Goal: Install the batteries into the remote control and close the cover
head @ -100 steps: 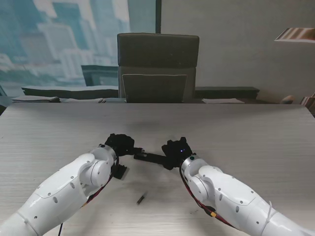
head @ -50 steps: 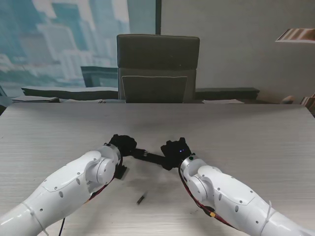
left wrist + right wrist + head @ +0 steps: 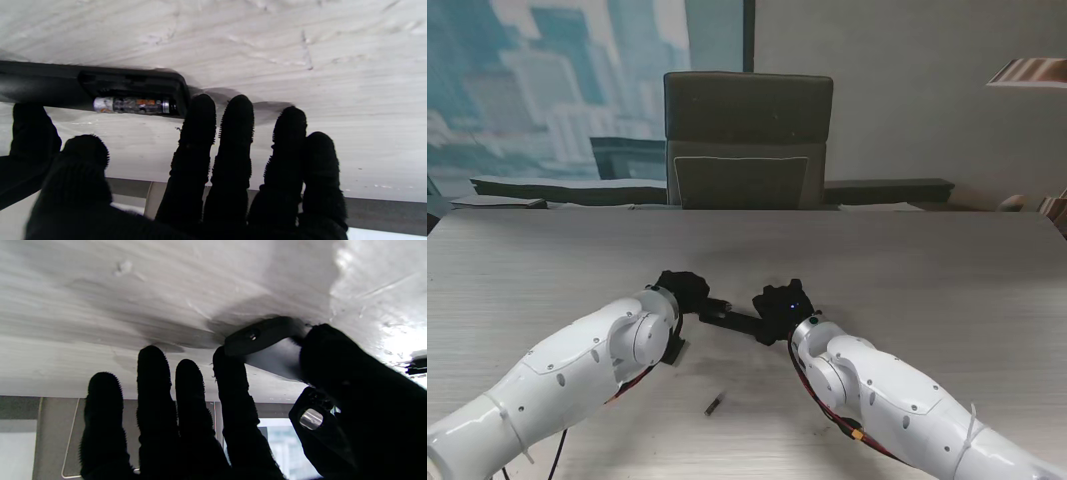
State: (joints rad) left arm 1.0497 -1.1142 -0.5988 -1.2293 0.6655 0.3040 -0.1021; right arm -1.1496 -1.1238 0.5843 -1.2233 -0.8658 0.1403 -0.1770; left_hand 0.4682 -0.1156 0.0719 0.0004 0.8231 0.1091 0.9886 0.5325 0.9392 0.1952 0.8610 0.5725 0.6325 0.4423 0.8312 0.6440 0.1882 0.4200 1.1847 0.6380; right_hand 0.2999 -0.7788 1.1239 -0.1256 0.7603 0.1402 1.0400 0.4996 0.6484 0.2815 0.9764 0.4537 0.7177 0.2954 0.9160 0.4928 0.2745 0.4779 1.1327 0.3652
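The black remote [image 3: 732, 320] lies across the table between my two hands. In the left wrist view its battery bay [image 3: 133, 90] is open, with one battery [image 3: 133, 105] lying in it. My left hand [image 3: 682, 291] is open, its fingers spread [image 3: 233, 173] and the index fingertip [image 3: 200, 113] touching the remote's end. My right hand [image 3: 782, 305] is partly open on the other end of the remote [image 3: 263, 336], pinched between thumb [image 3: 333, 353] and index finger [image 3: 230, 373]. A loose battery [image 3: 714, 404] lies nearer to me. A small black piece [image 3: 673, 350], possibly the cover, sits beside my left forearm.
A dark office chair [image 3: 747, 140] stands beyond the table's far edge [image 3: 747, 212]. Papers and a low shelf [image 3: 567, 187] lie behind it. An orange-plugged cable [image 3: 855, 434] hangs under my right forearm.
My left arm has swung a little to the right, bringing the hand closer to the remote's end. The right hand and the loose battery have stayed put.
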